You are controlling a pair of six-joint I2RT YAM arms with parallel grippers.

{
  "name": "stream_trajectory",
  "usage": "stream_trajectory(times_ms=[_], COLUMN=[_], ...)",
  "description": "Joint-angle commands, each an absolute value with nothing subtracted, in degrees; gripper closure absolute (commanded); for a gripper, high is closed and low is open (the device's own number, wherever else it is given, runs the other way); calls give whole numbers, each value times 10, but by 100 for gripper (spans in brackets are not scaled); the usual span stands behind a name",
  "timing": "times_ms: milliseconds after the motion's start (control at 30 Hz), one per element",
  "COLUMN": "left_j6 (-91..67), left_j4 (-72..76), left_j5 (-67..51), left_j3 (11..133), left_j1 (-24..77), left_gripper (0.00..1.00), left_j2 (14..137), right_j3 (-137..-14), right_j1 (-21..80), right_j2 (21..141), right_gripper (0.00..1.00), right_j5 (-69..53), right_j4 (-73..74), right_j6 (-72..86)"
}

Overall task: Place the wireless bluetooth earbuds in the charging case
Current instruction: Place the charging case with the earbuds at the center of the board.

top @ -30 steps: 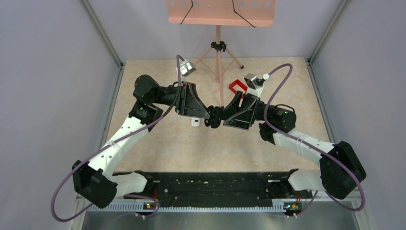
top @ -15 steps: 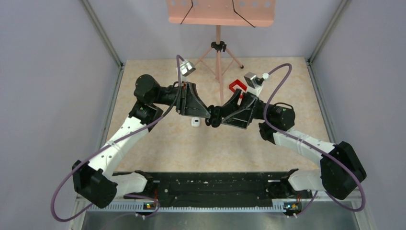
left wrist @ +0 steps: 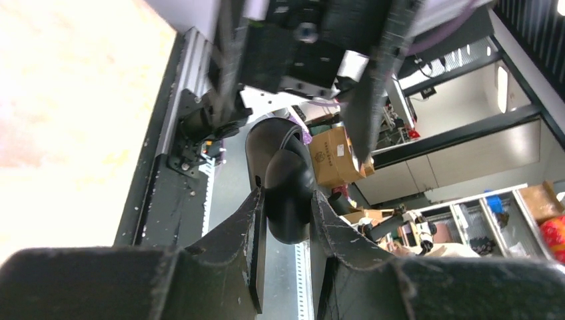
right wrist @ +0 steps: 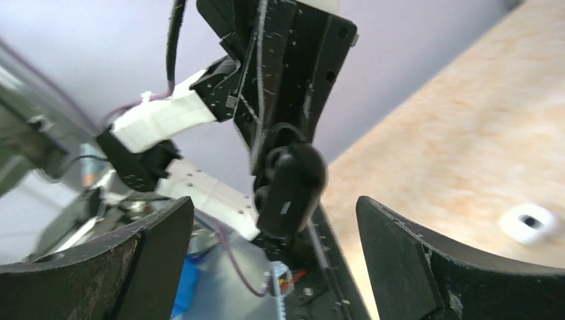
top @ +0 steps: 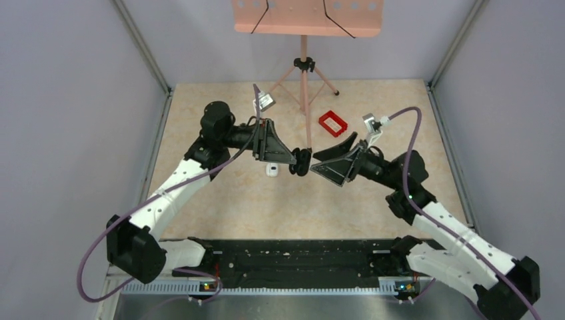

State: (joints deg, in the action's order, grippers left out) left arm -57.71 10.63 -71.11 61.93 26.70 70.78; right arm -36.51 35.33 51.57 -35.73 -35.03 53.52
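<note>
While the left hand [top: 294,161] is clamped nearly shut on the charging case [left wrist: 286,200], we see the case held up off the worktop [top: 266,207], pinched by its sides between the two fingers. The right hand [top: 318,164] faces it from just beside with its jaws spread wide and nothing in them.

Risks, as we judge them:
- The case is glossy and rounded and the pinch is narrow. Any push from the right hand could twist it or pop it out, and it would drop to the worktop.
- The right hand carries no earbud, so closing now would only knock the case.
- We cannot tell whether the lid is open. A bud pressed against a shut lid would skid off.

Counts:
- One charging case.
- We make out no loose earbud. A small dark lump on the case's side in the right wrist view may be one; we cannot tell.
- One white rounded-square object [top: 272,169] on the worktop below the left hand.
- One red frame [top: 332,123] farther back.
- Two hands.
</note>
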Motion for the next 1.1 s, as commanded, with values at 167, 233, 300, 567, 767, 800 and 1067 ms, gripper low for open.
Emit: stream_trajectory(times_ms=[167,233,300,567,767,800,1067], left_j6=[-467,-446,-439,-443,-378,-370,-311], left_j4=[54,51,68,128,32,19,-70], left_j5=[-655,-640,-631,-634,-586,-579,-533], left_j3=[573,574,574,599,612,611,623], left_j1=[271,287,306,359,360,360,359], left_gripper=[100,100,100,100,100,100,100], left_j2=[851,885,923,1080,1119,1120,1146], right_j3=[-421,-432,-437,-435,-439,-438,-435], right_j1=[347,347,347,347,347,347,347], right_j2=[318,304,299,309,306,306,311], right_gripper=[8,7,7,7,7,7,7], right_j5=[-88,-20,21,40,46,46,45], right_j4=[153,202,230,235,235,235,233], right_j6=[314,314,317,333,332,332,332])
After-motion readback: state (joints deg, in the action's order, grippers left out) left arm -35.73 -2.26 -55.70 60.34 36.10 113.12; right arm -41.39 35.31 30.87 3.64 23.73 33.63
